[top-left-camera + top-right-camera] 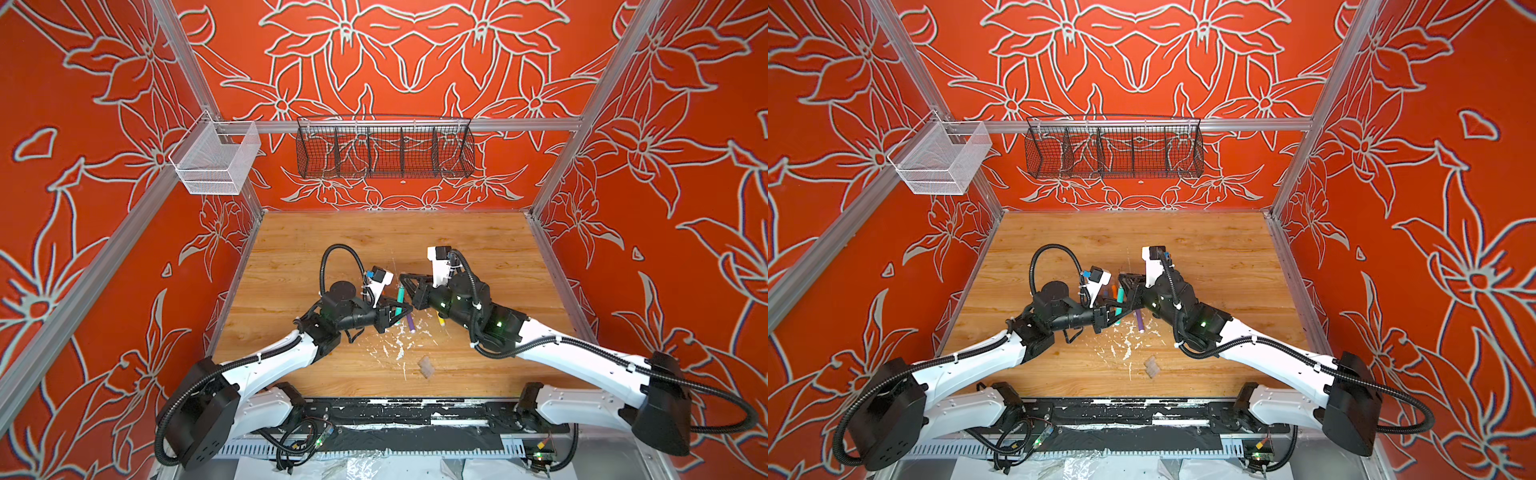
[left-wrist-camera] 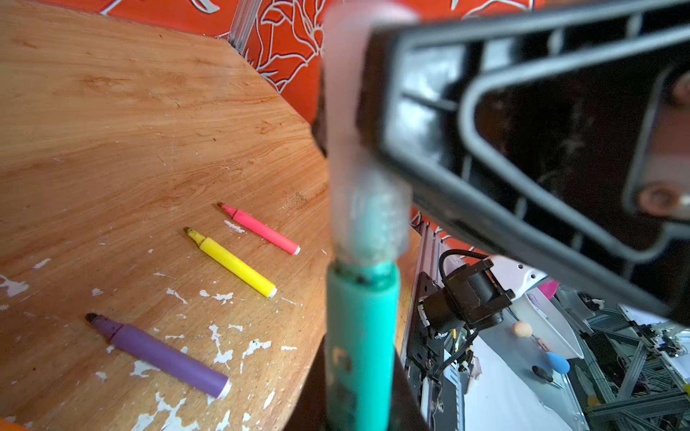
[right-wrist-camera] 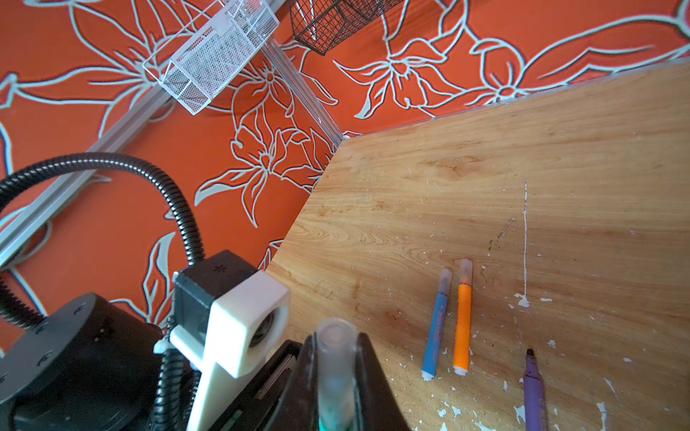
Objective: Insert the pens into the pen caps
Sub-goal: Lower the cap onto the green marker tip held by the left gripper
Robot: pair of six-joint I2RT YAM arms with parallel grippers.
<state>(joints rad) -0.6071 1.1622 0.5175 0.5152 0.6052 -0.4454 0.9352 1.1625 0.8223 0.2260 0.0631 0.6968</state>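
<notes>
over the middle of the tabletop point(image 1: 374, 232) the 2 arms meet tip to tip. the left pincer point(image 1: 405, 311) is closed on the barrel of the green pen point(image 2: 360, 317), which it holds up off the wood. the right pincer point(image 3: 335, 367) is clamped on a clear cap point(image 3: 332, 336). that cap sits over the green pen's tip, with its rim at the barrel's shoulder. the blue pen point(image 3: 436, 328) and orange pen point(image 3: 463, 324) lie side by side on the wood, each with its own cap on. the purple pen point(image 2: 164, 356), yellow pen point(image 2: 233, 263) and pink pen point(image 2: 261, 229) lie nearby, apart from one another, tips bare. white flecks point(image 2: 220, 354) dot the wood around them.
</notes>
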